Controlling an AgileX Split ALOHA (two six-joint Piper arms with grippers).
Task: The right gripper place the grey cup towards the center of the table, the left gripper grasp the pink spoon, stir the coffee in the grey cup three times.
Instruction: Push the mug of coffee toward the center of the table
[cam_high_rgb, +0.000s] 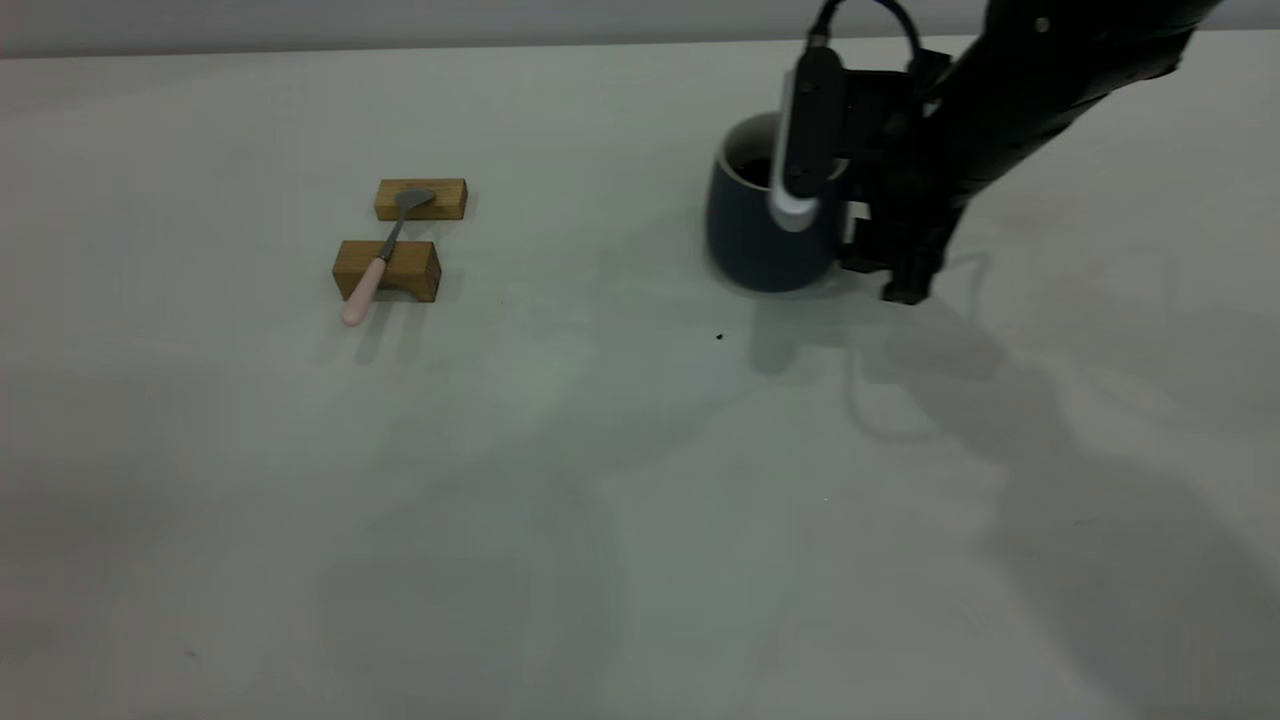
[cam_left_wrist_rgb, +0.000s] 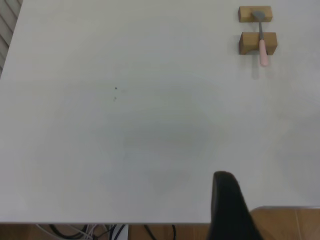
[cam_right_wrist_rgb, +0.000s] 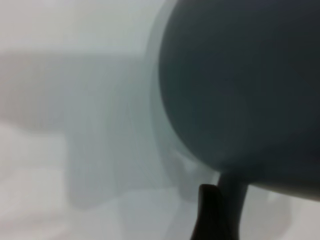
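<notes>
Exterior view, left of the table (cam_high_rgb: 560, 560): two small wooden blocks (cam_high_rgb: 388, 270), one behind the other. The pink spoon (cam_high_rgb: 378, 268) lies across both, metal bowl on the farther block, pink handle over the nearer block with its tip overhanging toward the table. Nothing is touching it.

Left gripper (cam_left_wrist_rgb: 227, 210): only a dark finger shows at the edge of the left wrist view, over the table's near edge, well apart from spoon and blocks. Cannot tell whether it is open or closed.

A tiny black speck (cam_high_rgb: 719, 337) lies on the table, just in front of the cup.

Right of centre, far side: the grey cup (cam_high_rgb: 760, 225) stands upright, base on or just above the surface; cannot tell which. Dark coffee (cam_high_rgb: 752, 170) is visible inside. The right gripper (cam_high_rgb: 860, 215) sits at the cup's right side where the handle would be, apparently clamped on the cup; the grip itself is hidden.
</notes>
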